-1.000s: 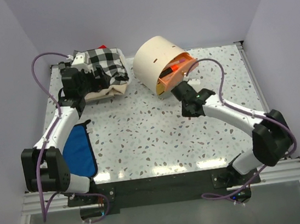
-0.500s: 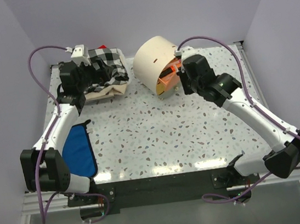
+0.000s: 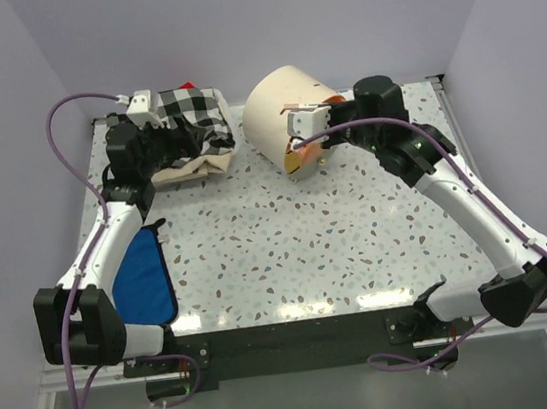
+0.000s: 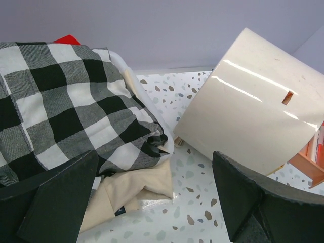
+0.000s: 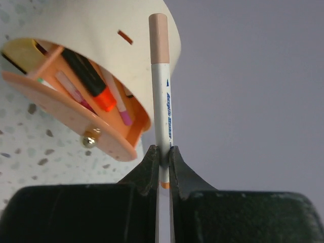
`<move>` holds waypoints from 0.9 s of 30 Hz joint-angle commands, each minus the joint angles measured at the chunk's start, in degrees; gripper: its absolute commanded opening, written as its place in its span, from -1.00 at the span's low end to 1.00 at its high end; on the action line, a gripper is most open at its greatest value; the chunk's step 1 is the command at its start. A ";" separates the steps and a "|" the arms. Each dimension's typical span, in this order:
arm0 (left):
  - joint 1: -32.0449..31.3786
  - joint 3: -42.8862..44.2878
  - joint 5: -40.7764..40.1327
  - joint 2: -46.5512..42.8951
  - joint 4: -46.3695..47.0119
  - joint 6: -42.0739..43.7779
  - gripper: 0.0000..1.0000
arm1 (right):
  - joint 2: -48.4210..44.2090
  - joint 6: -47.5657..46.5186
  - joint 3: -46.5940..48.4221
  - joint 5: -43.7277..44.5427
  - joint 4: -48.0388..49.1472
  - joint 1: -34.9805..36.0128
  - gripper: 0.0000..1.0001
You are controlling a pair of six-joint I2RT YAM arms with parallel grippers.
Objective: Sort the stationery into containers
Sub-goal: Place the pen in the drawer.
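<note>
A blue pouch point(image 3: 147, 274) lies at the near left of the speckled table point(image 3: 288, 238), just beside the left arm. That arm reaches up the left side towards the far left corner.

There the left gripper point(image 4: 154, 182) hovers high above the edge of a cloth pile. Its jaws are spread wide with nothing between them. A checked cloth point(image 4: 61, 106), black and white, lies rumpled on top of a beige cloth point(image 4: 134, 188). A red thing point(image 4: 67, 39) peeks out behind the pile.

The right arm arcs from the near right corner to the far middle. The right gripper point(image 5: 163, 154) has its jaws pinched on a pen point(image 5: 163, 91) with a white barrel and a peach cap. It is gripped near its lower end and stands straight out along the fingers, cap away from the gripper. The pen is in the air above the cabinet point(image 3: 275, 103). In the wrist view its cap end crosses the cream rim, but I cannot tell whether they touch.

The cabinet sits at the far middle, right of the cloth pile and apart from it. It is tilted, with its open side towards the right arm. An orange drawer point(image 5: 55, 109) stands open from it, with a gold knob point(image 5: 90, 140) on its front. In the drawer lie a highlighter point(image 5: 93, 83), black with an orange tip, and pink pens point(image 5: 123, 117) beside it. Something yellow point(image 5: 23, 53) shows in the next compartment.
</note>
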 commanded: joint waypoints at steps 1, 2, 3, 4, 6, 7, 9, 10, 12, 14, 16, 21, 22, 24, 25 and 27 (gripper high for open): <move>-0.34 -1.18 -0.06 -2.54 4.27 -0.91 1.00 | 4.29 -24.07 6.05 -9.45 -0.30 -6.78 -1.00; -0.34 -1.53 -0.15 -2.63 4.36 -0.83 1.00 | 6.83 -25.30 9.90 -10.78 -2.07 -7.75 -1.00; -0.34 -1.62 -0.15 -2.80 4.53 -0.74 1.00 | 7.98 -27.31 11.42 -11.49 -3.30 -9.24 -1.00; -0.34 -1.79 -0.33 -2.89 4.53 -0.65 1.00 | 8.95 -28.81 12.82 -12.71 -4.45 -9.86 -1.00; -0.34 -2.32 -0.59 -3.33 4.88 -0.65 1.00 | 10.88 -33.37 15.38 -13.95 -7.27 -11.70 -1.00; -0.25 -2.50 -0.68 -3.42 5.06 -0.65 1.00 | 11.42 -35.05 16.00 -14.91 -8.23 -12.24 -1.00; -0.25 -3.11 -0.85 -3.68 5.23 -0.65 1.00 | 12.56 -39.61 17.32 -17.11 -11.39 -13.64 -1.00; -0.25 -3.29 -0.94 -3.77 5.32 -0.65 1.00 | 12.74 -41.12 17.58 -17.82 -12.53 -14.08 -1.00; -0.25 -3.90 -1.12 -4.12 5.50 -0.65 1.00 | 13.09 -45.50 18.02 -19.66 -16.67 -15.57 -1.00; -0.07 -4.17 -1.29 -4.30 5.50 -0.65 1.00 | 12.92 -46.75 16.63 -20.02 -16.68 -16.11 -1.00; 0.10 -4.26 -1.30 -4.39 5.50 -0.74 1.00 | 12.65 -48.07 15.13 -19.32 -15.36 -16.11 -1.00; 0.63 -4.52 -1.21 -4.30 5.41 -1.09 1.00 | 12.48 -52.81 11.00 -18.18 -12.90 -16.28 -1.00; 0.81 -4.61 -1.21 -4.30 5.33 -1.18 1.00 | 12.56 -53.69 10.64 -17.83 -13.07 -16.29 -1.00; 0.98 -4.61 -1.29 -4.21 5.50 -1.27 1.00 | 12.65 -55.97 8.80 -17.82 -12.38 -16.46 -1.00; 1.16 -4.61 -1.21 -4.21 5.50 -1.35 1.00 | 12.56 -56.16 7.93 -17.82 -11.33 -16.37 -1.00; 1.33 -4.70 -1.21 -4.12 5.59 -1.53 1.00 | 12.21 -57.03 5.03 -17.74 -7.28 -16.37 -1.00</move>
